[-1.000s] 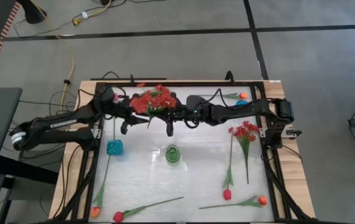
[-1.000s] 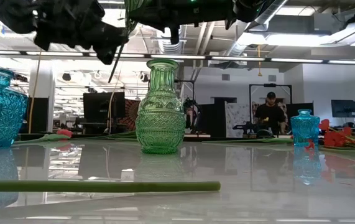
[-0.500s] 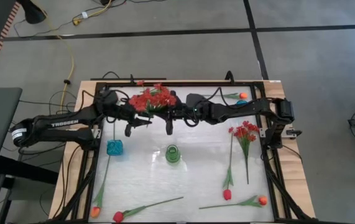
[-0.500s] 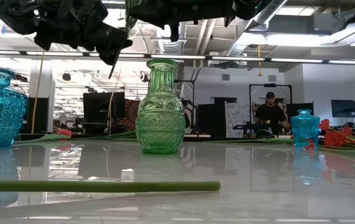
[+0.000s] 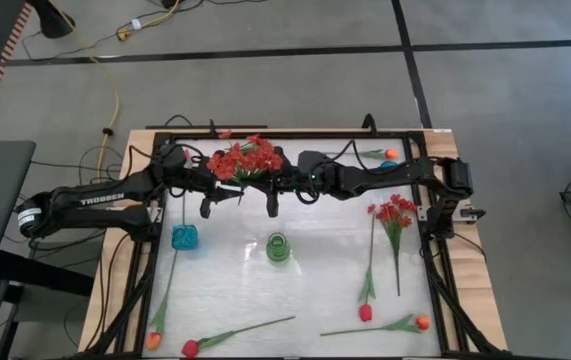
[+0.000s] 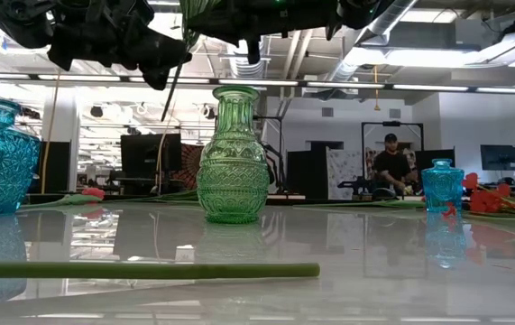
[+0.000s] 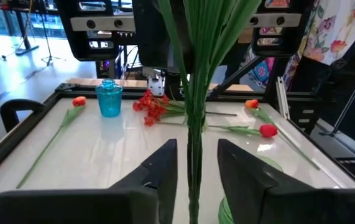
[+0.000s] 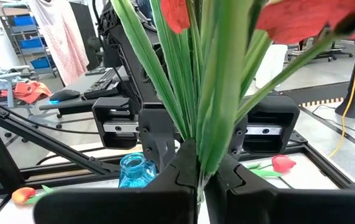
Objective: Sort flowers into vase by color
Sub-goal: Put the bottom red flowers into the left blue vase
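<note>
Flowers lie scattered over the table (image 5: 235, 285), and no vase in view holds one, so the sort looks barely begun. In the high view, a bushy red spray (image 5: 243, 160) is held in the air near the table's 12 o'clock edge, between the two arms. The right gripper (image 8: 200, 171) is clamped on the spray's bundled green stems just under the blooms. The left gripper (image 7: 196, 168) sits lower on the same stems; its jaws stand slightly apart on either side of them, and it is hard to tell whether they touch. The stems hang down, up and toward 10 o'clock from the green vase (image 5: 278, 247), which stands empty near the table's middle, with the stem tips not yet over its mouth. A blue vase (image 5: 184, 238) stands at 9 o'clock from the green one, also empty, and a second, small blue vase (image 5: 389, 165) sits at the far corner, near 1 o'clock. Still on the table: a second red spray (image 5: 395, 212) at 3 o'clock, a red tulip (image 5: 365, 312) at 5 o'clock, an orange tulip (image 5: 421, 322) just beyond it, an orange tulip (image 5: 153, 341) and a red tulip (image 5: 190, 348) near 7 o'clock, and another orange tulip (image 5: 390, 153) by the small vase. Almost everything is left to place. A person (image 6: 390, 162) stands in the room far behind.
</note>
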Controlling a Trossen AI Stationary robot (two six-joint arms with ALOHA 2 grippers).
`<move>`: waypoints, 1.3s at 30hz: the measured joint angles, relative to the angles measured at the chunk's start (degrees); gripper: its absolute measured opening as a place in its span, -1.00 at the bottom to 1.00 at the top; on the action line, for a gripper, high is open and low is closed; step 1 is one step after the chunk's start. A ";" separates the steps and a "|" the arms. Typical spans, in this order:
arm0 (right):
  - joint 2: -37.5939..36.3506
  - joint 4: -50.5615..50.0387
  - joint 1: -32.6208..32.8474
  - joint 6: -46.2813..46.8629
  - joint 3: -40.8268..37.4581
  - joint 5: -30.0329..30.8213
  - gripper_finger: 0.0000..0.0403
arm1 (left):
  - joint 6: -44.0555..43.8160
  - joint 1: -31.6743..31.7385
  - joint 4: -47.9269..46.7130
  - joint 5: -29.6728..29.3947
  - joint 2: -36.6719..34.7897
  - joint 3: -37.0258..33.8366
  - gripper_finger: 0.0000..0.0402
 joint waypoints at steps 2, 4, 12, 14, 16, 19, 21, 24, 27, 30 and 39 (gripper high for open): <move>0.00 -0.13 0.00 0.02 0.00 0.00 -0.83 | 0.00 0.00 -0.02 -0.03 0.00 0.00 -0.67; 0.00 -0.18 0.00 0.02 0.00 -0.01 -0.83 | 0.00 0.00 -0.02 -0.09 0.00 0.00 -0.83; 0.00 -0.14 0.34 0.45 0.00 -0.02 -0.68 | -0.71 0.00 0.31 0.49 0.00 0.00 -0.99; 0.00 0.10 0.44 0.42 0.00 -0.02 -0.60 | -1.16 0.00 0.62 0.51 -0.03 0.00 -0.99; 0.00 0.35 0.76 0.42 0.00 0.00 -0.49 | -1.41 0.00 0.56 0.51 -0.64 0.00 -1.00; 0.00 0.63 1.18 0.35 0.00 0.00 -0.24 | -1.72 0.00 0.46 0.51 -1.79 0.00 -1.00; 0.00 0.47 1.17 0.40 0.00 -0.02 -0.04 | -2.28 0.00 0.19 0.76 -3.10 0.00 -1.00; -0.01 -0.19 1.14 0.40 0.00 -0.08 0.24 | -3.10 0.02 -0.58 1.64 -5.84 0.00 -1.00; -0.62 -2.94 1.14 0.44 0.00 -1.27 0.43 | -3.29 0.01 -4.77 2.74 -10.11 0.00 -1.00; -1.24 -6.67 1.26 1.14 0.00 -1.59 0.53 | -2.78 -0.29 -11.08 4.49 -16.02 0.00 -1.00; -1.40 -9.27 3.00 1.38 0.00 -1.68 0.55 | -0.37 -3.66 -32.17 0.54 -38.77 0.00 -1.00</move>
